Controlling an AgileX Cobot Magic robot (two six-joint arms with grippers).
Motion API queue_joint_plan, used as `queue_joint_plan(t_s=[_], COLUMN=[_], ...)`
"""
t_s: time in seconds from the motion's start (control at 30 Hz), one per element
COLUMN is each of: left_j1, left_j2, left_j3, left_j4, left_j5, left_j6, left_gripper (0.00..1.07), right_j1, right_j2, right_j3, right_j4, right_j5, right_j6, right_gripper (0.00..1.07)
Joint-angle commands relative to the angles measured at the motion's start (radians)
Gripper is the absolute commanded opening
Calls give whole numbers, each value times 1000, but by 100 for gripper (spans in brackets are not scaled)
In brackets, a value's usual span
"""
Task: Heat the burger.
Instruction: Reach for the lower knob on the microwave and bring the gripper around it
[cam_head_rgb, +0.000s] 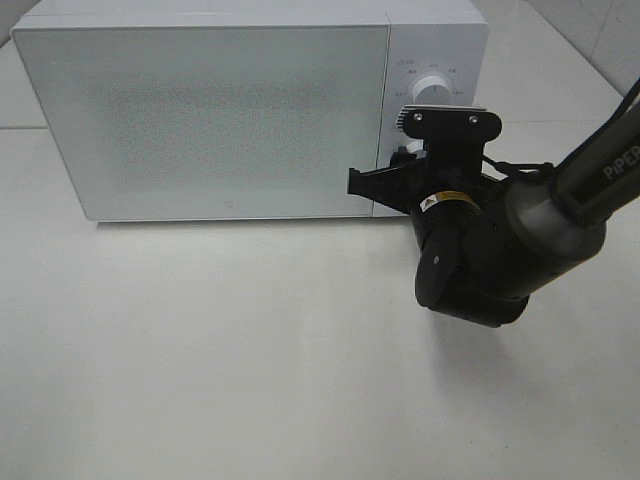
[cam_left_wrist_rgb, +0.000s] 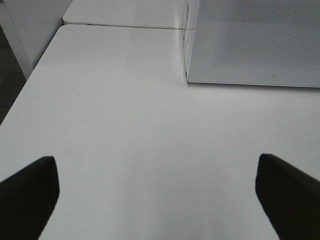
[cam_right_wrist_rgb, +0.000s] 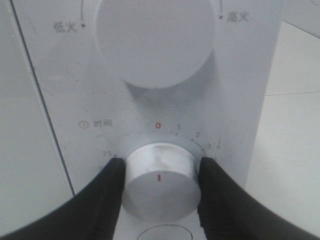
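Gripping the timer knob (cam_right_wrist_rgb: 159, 187): the right gripper (cam_right_wrist_rgb: 160, 172) has its fingers (cam_right_wrist_rgb: 100, 200) on opposite sides of the knob, both pressed against its rim at a medium width. The knob's red mark lines up with the red 0 on the dial. The power knob (cam_right_wrist_rgb: 155, 40) sits directly above it on the same control panel (cam_right_wrist_rgb: 245, 100), with nothing touching it.

Exterior view: the microwave (cam_head_rgb: 230, 110) stands at the back of the counter (cam_head_rgb: 250, 380). Its door (cam_head_rgb: 200, 120) is fully closed, and the frosted front shows nothing of the inside. The right arm (cam_head_rgb: 560, 200) comes in from the right edge. Its wrist covers the lower part of the panel, so from up there only the upper knob shows.

Left gripper (cam_left_wrist_rgb: 156, 165): fingers (cam_left_wrist_rgb: 30, 195) are spread wide and hold nothing. They hover low over bare counter, pointing toward the microwave's front left corner and apart from it.

Burger: not visible in any of the three views. I can't tell whether it is behind the closed door.
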Motion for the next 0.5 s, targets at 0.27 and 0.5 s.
queue_joint_plan(t_s=[0.27,0.5], left_j1=[3,3], left_j2=[-23,-23], left_j3=[2,2], left_j4=[-1,-1], left_j5=[-8,-8], left_j6=[-9,-9], left_gripper=[100,100], right_j1=[-9,-9], right_j2=[-2,-2], right_j3=[-20,-20], right_j4=[-153,-230], right_j5=[-66,-82], right_j6=[522,907], right_gripper=[4,4])
